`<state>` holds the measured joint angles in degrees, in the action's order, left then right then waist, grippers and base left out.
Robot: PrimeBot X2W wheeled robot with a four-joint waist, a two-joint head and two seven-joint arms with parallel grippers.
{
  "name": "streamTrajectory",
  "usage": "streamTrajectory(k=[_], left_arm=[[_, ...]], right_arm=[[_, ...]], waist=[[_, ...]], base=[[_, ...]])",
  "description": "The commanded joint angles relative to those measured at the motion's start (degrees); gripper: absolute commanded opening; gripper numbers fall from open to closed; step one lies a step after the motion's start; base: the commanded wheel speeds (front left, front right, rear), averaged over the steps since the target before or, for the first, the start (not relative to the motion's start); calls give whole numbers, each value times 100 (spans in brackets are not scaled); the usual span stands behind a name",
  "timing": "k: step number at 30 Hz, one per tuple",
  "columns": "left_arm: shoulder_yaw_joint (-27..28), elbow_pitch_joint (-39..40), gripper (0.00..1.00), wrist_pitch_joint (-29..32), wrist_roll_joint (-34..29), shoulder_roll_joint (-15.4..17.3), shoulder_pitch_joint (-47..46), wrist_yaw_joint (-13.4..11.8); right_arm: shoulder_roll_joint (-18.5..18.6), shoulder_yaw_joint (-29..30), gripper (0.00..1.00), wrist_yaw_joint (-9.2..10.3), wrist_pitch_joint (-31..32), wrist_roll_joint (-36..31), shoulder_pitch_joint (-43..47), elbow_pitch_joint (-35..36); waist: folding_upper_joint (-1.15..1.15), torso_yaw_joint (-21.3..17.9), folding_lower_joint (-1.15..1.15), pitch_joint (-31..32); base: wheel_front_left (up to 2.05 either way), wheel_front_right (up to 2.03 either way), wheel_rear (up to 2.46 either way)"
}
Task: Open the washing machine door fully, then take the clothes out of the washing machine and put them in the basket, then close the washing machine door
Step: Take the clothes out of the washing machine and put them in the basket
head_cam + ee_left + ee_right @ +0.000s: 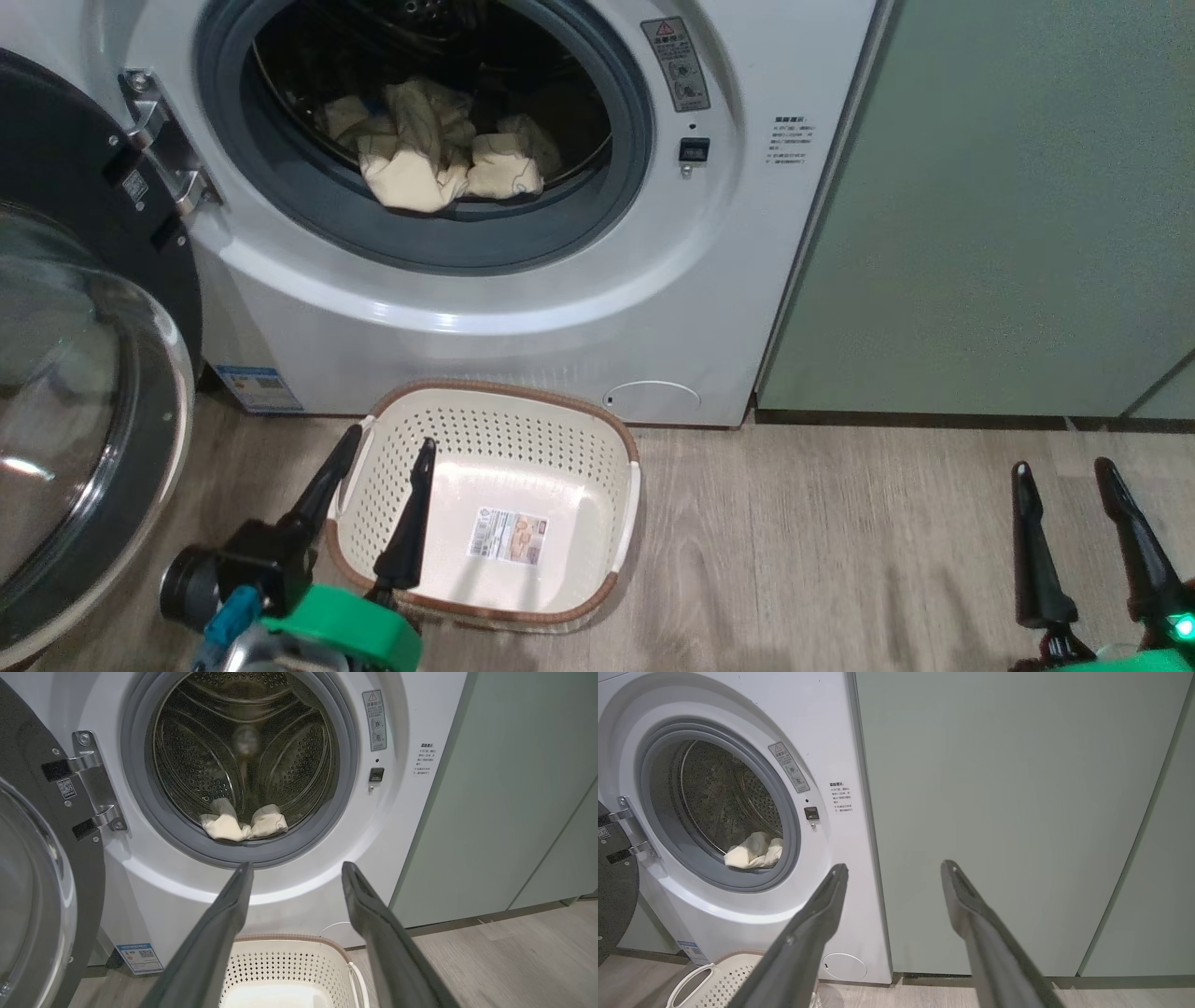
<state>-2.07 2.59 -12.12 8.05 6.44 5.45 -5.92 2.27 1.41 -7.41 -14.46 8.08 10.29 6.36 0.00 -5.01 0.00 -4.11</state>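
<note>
A: door status?
B: washing machine door [65,373] swung wide, far left. Clothes [439,154] heaped at drum front in washing machine [523,308].
A: basket?
B: basket [579,448] on floor, near side of machine, nothing in it.
A: grippers?
B: left gripper [387,448] spread over basket's left rim. Right gripper [1064,471] spread, far right, facing green cabinet [1008,812].

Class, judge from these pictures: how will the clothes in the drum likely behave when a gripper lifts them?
The clothes lie crumpled and folded, so they will probably droop limply. The bundles overlap, so one may drag another along.
</note>
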Motion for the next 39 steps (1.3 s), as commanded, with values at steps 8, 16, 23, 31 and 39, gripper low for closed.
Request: streamTrajectory(k=[8,16,23,31,39], left_arm=[[120,117,100,-55,43,98,-344,-34],[-32,-93,100,-69,124,100,-729,98],[-107,-581,100,-62,180,116,-1443,189],[-240,-1551,100,154,232,230,-2856,442],[-84,-2575,100,695,647,452,-4459,822]], right_arm=[[61,-105,100,-8,-54,21,-163,189],[61,-101,100,-8,-54,24,-222,247],[61,-87,100,-8,-54,56,-463,331],[61,-90,100,-8,-54,119,-849,441],[61,-155,100,-8,-54,402,-1278,492]], waist=[[0,6,0,-23],[0,31,0,-256],[0,-11,0,-747],[0,-166,0,-1569],[0,-490,0,-2336]], base=[[0,0,0],[0,0,0],[0,0,0],[0,0,0],[0,0,0]])
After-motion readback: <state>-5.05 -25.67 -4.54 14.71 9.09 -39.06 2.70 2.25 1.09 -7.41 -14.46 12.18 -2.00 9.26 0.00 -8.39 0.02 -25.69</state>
